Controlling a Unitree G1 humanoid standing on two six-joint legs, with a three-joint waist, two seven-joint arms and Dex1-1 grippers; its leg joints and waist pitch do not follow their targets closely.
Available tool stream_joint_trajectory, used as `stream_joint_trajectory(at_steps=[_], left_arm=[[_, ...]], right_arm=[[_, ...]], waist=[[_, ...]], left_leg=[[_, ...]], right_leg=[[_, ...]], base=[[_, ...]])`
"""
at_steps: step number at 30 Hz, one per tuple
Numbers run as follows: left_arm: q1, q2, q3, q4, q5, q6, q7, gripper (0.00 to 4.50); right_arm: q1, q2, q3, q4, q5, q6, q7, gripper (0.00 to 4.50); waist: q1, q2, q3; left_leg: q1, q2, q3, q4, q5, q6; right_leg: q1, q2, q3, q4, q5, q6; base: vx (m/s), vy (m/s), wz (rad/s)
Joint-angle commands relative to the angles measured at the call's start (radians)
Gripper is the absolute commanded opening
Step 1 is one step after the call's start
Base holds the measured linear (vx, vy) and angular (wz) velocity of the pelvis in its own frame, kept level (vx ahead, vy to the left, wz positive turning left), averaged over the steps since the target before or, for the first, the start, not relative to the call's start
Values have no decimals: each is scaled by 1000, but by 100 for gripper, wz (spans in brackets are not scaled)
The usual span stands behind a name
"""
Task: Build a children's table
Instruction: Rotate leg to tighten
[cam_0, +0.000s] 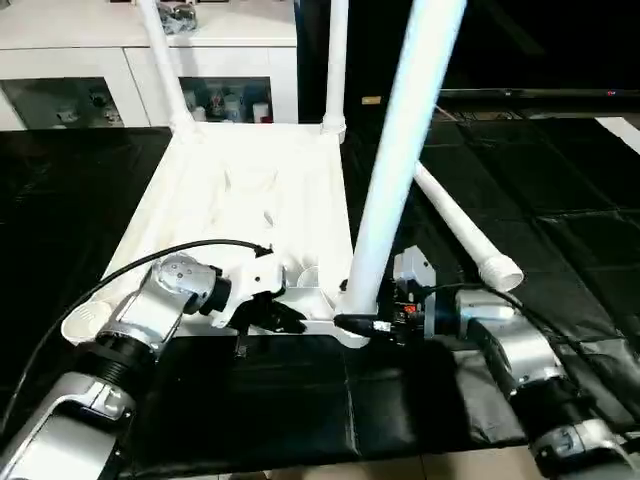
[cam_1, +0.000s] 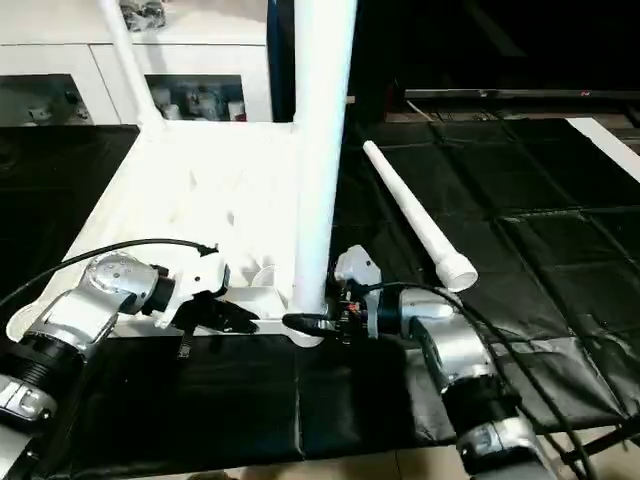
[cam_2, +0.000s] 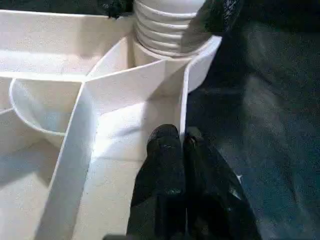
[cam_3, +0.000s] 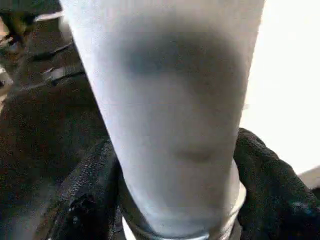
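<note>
The children's table lies upside down on a black mat, its white ribbed top (cam_0: 240, 200) facing up. Two white legs (cam_0: 165, 60) (cam_0: 337, 60) stand in the far corners. A third leg (cam_0: 400, 150) stands in the near right corner socket (cam_2: 165, 35), and my right gripper (cam_0: 350, 322) is shut around its base, with black fingers (cam_3: 270, 190) pressing on both sides. A fourth leg (cam_0: 465, 235) lies loose on the mat to the right. My left gripper (cam_2: 181, 145) is shut on the top's thin near rim (cam_2: 182, 100), close to that corner.
A white cabinet (cam_0: 80, 60) with glass-fronted shelves stands behind the table. The black mat (cam_0: 530, 170) reaches right and forward to the floor edge. A black cable (cam_0: 120, 275) loops over my left forearm.
</note>
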Motion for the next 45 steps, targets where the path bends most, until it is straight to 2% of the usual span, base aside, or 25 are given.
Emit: stream_joint_trajectory(at_steps=[1, 4, 5, 7, 8, 10, 11, 13, 15, 18, 20, 21, 23, 24, 26, 27, 31, 32, 34, 35, 36, 39, 40, 41, 45], left_arm=[[13, -59, 63, -47, -37, 85, 154, 0], [64, -115, 113, -152, -51, 217, 288, 0], [78, -126, 117, -181, -48, 246, 313, 0], [115, -152, 119, -265, -32, 314, 366, 0], [131, -165, 111, -310, -21, 342, 382, 0], [152, -188, 101, -374, -9, 393, 405, 0], [158, -200, 93, -401, -4, 419, 418, 0], [164, -213, 81, -435, 3, 456, 440, 0], [160, -223, 74, -454, 13, 496, 485, 0], [150, -220, 76, -444, 18, 495, 501, 0], [146, -218, 79, -441, 21, 497, 505, 0], [142, -216, 82, -435, 25, 494, 506, 0], [135, -207, 81, -423, 35, 484, 510, 0], [133, -202, 80, -418, 37, 479, 510, 0], [130, -195, 80, -401, 42, 459, 512, 0], [129, -195, 85, -392, 35, 441, 506, 0], [120, -178, 93, -348, 20, 368, 468, 0], [120, -176, 93, -345, 20, 365, 465, 0], [115, -151, 92, -320, 12, 338, 430, 0], [114, -142, 91, -313, 10, 331, 418, 0], [109, -116, 82, -287, 8, 298, 378, 0], [104, -98, 76, -268, 8, 278, 352, 0], [95, -76, 66, -240, 11, 240, 313, 0], [94, -75, 65, -239, 12, 238, 310, 0], [76, -15, 38, -184, 12, 142, 189, 0]], right_arm=[[22, 51, 7, 32, -26, 23, -121, 272], [5, 134, -26, 102, -49, 35, -316, 272], [-6, 153, -30, 122, -55, 34, -354, 272], [-47, 212, -46, 183, -62, 45, -459, 272], [-85, 246, -65, 230, -57, 62, -533, 272], [-136, 289, -91, 289, -57, 85, -628, 272], [-160, 305, -91, 310, -65, 82, -653, 272], [-187, 322, -89, 334, -78, 71, -676, 272], [-195, 332, -85, 348, -95, 54, -685, 272], [-188, 326, -84, 354, -106, 31, -684, 272], [-190, 324, -94, 363, -100, 28, -681, 272], [-192, 323, -102, 368, -93, 25, -676, 328], [-199, 314, -117, 378, -82, 13, -663, 328], [-200, 310, -119, 380, -82, 6, -660, 348], [-191, 296, -106, 372, -95, -18, -644, 370], [-181, 288, -104, 360, -95, -31, -634, 378], [-127, 248, -127, 296, -67, -84, -576, 396], [-122, 244, -129, 291, -64, -87, -568, 409], [-76, 200, -144, 226, -35, -110, -488, 431], [-61, 184, -146, 204, -27, -116, -460, 440], [-21, 134, -148, 136, -4, -115, -382, 446], [4, 100, -148, 90, 13, -110, -328, 446], [29, 58, -143, 34, 36, -89, -263, 446], [31, 56, -143, 31, 37, -88, -259, 446], [58, -52, -115, -58, 52, -48, -114, 446]], waist=[[-10, 4, -57], [-22, -4, -52], [-34, -9, -47], [-52, -5, -45], [-58, -11, -47], [-68, -6, -46], [-75, -20, -48], [-76, -12, -48], [-76, -13, -49], [-73, -8, -51], [-74, -11, -49], [-76, -3, -48], [-75, -5, -48], [-73, 3, -49], [-71, -2, -53], [-68, 6, -52], [-53, -1, -52], [-51, 10, -54], [-53, 8, -51], [-51, 17, -53], [-48, 12, -53], [-42, 11, -53], [-43, 20, -50], [-43, 14, -50], [-39, 11, -52]], left_leg=[[8, 47, -13, -75, -160, 18], [4, 46, -15, -83, -178, -2], [0, 40, -14, -86, -198, -6], [-3, 38, -16, -86, -195, -5], [-2, 36, -14, -85, -185, -4], [-4, 32, -16, -86, -175, 0], [2, 33, -12, -84, -169, 6], [3, 32, -12, -84, -156, 13], [7, 34, -9, -81, -137, 21], [8, 34, -8, -79, -120, 30], [9, 33, -7, -80, -141, 27], [10, 34, -7, -81, -163, 21], [11, 34, -8, -82, -178, 16], [13, 34, -9, -82, -178, 13], [12, 35, -8, -78, -156, 15], [11, 33, -8, -77, -144, 19], [11, 32, -6, -75, -132, 36], [12, 34, -7, -74, -127, 36], [13, 32, -5, -74, -143, 41], [12, 33, -7, -74, -145, 41], [11, 33, -6, -72, -140, 45], [7, 30, -7, -71, -129, 59], [8, 29, -7, -70, -135, 61], [8, 30, -6, -70, -146, 64], [7, 32, -7, -67, -115, 75]], right_leg=[[51, -77, 63, -68, -35, -234], [52, -79, 64, -76, -128, -214], [54, -78, 63, -86, -206, -192], [52, -77, 66, -90, -244, -180], [52, -75, 68, -93, -256, -168], [51, -72, 66, -95, -263, -162], [46, -70, 70, -97, -234, -170], [45, -68, 70, -93, -203, -183], [43, -63, 72, -88, -130, -198], [45, -60, 71, -81, -59, -213], [46, -61, 71, -84, -73, -212], [44, -60, 72, -87, -90, -211], [45, -61, 72, -88, -108, -209], [44, -61, 73, -87, -105, -212], [47, -60, 73, -81, -49, -219], [45, -59, 73, -78, -22, -226], [49, -59, 73, -79, 4, -221], [49, -62, 73, -76, 9, -226], [48, -57, 72, -82, 2, -223], [50, -59, 73, -79, 11, -226], [51, -58, 73, -79, 18, -226], [55, -57, 70, -81, -4, -221], [52, -56, 70, -84, -18, -218], [54, -56, 70, -88, -43, -205], [53, -56, 69, -83, -28, -213]], base=[[0, 0, 0], [0, 0, 0], [0, 0, 0], [0, 0, 0], [0, 0, 0], [0, 0, 0], [0, 0, 0], [0, 0, 0], [0, 0, 0], [0, 0, 0], [0, 0, 0], [0, 0, 0], [0, 0, 0], [0, 0, 0], [0, 0, 0], [0, 0, 0], [0, 0, 0], [0, 0, 0], [0, 0, 0], [0, 0, 0], [0, 0, 0], [0, 0, 0], [0, 0, 0], [0, 0, 0], [0, 0, 0]])
